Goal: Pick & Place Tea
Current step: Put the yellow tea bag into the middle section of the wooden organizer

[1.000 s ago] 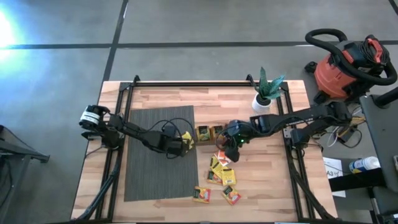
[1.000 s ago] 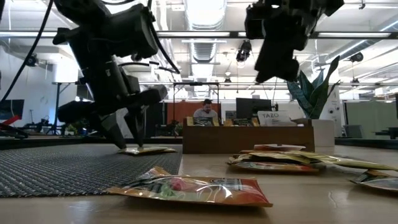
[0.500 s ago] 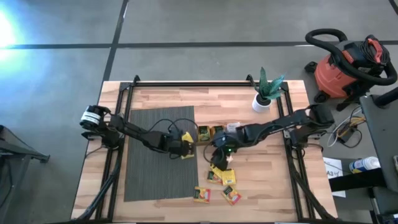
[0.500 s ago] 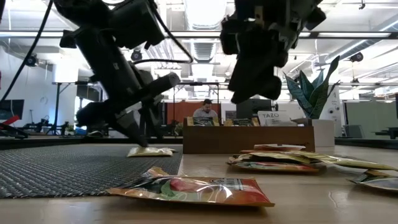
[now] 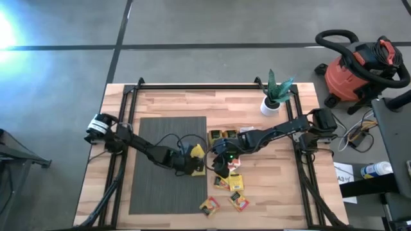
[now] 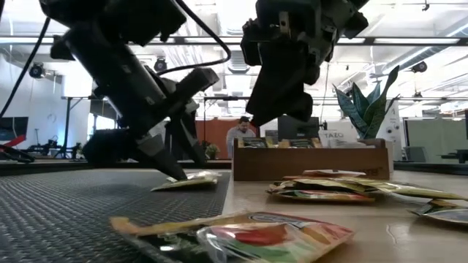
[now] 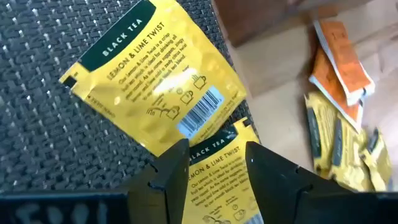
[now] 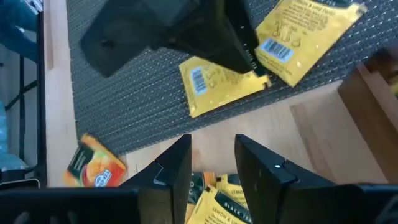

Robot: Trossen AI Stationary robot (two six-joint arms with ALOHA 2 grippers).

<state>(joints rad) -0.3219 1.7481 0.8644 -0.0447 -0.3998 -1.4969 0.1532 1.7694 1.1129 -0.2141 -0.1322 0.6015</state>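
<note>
- Currently the left gripper is low over the dark woven mat, at its right edge; jaws spread, nothing pinched, fingertips straddling a yellow sachet.
- Second yellow sachet lies flat on the mat just beyond it, at 12 o'clock from those fingertips, label and barcode up.
- Low view: left gripper's tips down at the mat, touching a sachet there.
- Right gripper just beside the left one, at its 3 o'clock, raised off the table; jaws partly spread, holding nothing.
- Right wrist view: two yellow sachets on the mat's edge, left gripper's dark body over them.
- Loose pile of tea sachets on the bare wood at 5 o'clock from the right gripper; two more nearer the table's front.
- Wooden tray at 12 o'clock of the grippers, with sachets standing in it.
- Potted plant at the far right of the table.
</note>
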